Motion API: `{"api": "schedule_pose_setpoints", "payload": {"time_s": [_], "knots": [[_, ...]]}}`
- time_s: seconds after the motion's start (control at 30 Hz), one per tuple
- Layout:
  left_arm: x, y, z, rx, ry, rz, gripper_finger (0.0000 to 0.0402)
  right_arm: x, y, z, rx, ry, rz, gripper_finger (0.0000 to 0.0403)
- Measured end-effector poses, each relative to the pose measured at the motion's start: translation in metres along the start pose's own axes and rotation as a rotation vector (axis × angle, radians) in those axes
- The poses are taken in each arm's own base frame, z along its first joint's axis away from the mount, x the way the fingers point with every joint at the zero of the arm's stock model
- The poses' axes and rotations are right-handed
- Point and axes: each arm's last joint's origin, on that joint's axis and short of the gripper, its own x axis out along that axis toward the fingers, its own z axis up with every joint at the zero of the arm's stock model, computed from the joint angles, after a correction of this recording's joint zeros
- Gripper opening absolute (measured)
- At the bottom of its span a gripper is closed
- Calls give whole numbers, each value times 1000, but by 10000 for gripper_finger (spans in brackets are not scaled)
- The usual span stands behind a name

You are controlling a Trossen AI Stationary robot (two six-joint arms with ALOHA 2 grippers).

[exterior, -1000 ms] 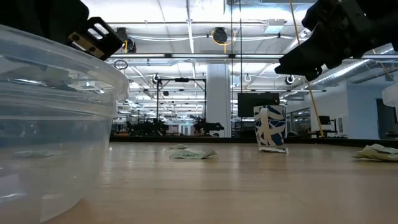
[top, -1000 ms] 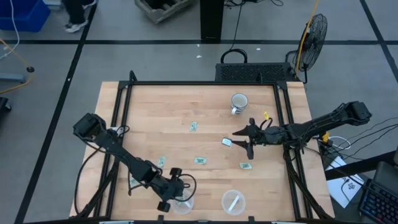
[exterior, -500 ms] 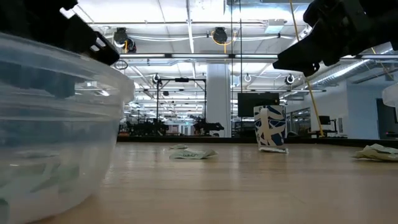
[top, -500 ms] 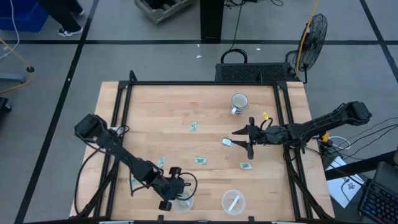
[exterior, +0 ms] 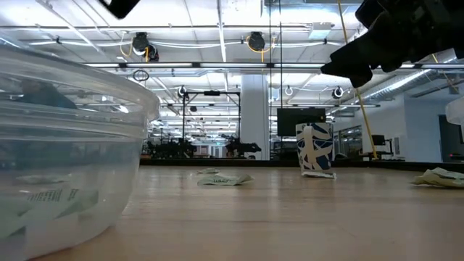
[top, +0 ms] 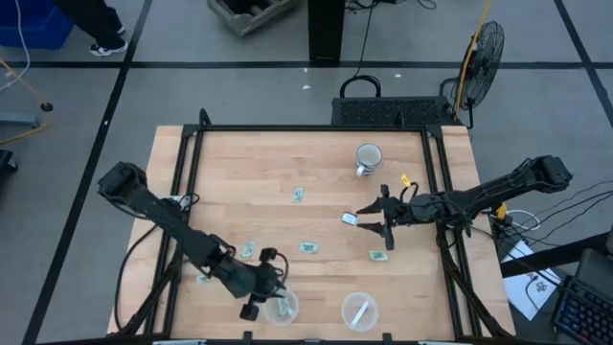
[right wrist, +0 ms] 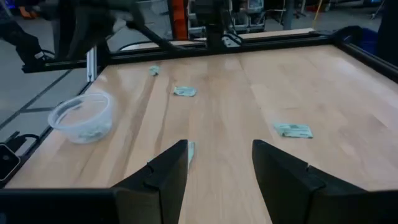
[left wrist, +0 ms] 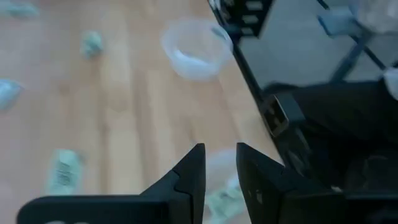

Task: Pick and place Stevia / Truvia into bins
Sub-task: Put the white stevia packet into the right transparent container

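Observation:
Several pale green Stevia / Truvia sachets lie flat on the wooden table, among them one (top: 308,247) mid-table and one (top: 350,218) just ahead of my right gripper (top: 372,220). That gripper hovers open above the table; the same sachet (right wrist: 191,150) shows between its fingers, untouched. Two clear round bins stand near the front edge. The left bin (top: 283,307) holds sachets (exterior: 51,204); the right bin (top: 359,311) also has something pale inside. My left gripper (left wrist: 221,163) hangs open and empty just above the left bin (left wrist: 217,196).
A white mug (top: 368,156) with blue pattern (exterior: 315,150) stands at the far right of the table. A black frame (top: 306,127) runs round the tabletop. More sachets lie at the near left (top: 203,280) and right of centre (top: 378,256).
My left gripper has let go of a sachet, which has dropped into the left bin and now lies on its bottom. The gripper has then risen clear of the bin's rim. My right gripper has stayed in place, turning slightly.

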Motion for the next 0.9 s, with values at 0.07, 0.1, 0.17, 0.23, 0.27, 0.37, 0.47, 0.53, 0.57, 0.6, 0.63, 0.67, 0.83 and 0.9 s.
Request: {"api": "schedule_pose_setpoints", "payload": {"time_s": [0.07,0.1,0.17,0.23,0.27,0.37,0.47,0.53,0.57,0.6,0.63,0.67,0.83,0.9], "knots": [[-8,4,5,25,-32,48,93,0,1,2,-1,-22,-14,173],[-13,6,7,42,-45,76,93,0,2,4,4,-32,-15,173],[-18,10,11,75,-61,119,93,0,8,14,9,-57,1,173],[-20,15,12,102,-61,150,93,-1,17,27,-18,-95,41,173],[-21,18,13,114,-57,161,93,-1,22,32,-40,-109,60,173],[-22,26,16,126,-65,197,93,-1,36,41,-113,-123,85,173],[-20,34,16,127,-51,220,93,2,45,44,-175,-84,6,173],[-19,40,18,113,-48,237,93,4,45,38,-191,18,-96,173],[-19,44,18,108,-39,248,93,4,44,33,-182,87,-144,173],[-19,47,17,102,-28,259,93,2,41,26,-161,162,-184,173],[-19,51,17,98,-19,269,93,0,37,19,-129,237,-222,173],[-18,54,17,94,-11,279,93,-3,33,13,-80,302,-258,173],[-18,73,19,91,11,330,93,-23,12,-15,176,559,-525,173],[-18,82,20,97,16,354,93,-30,5,-20,233,616,-630,173]]}}
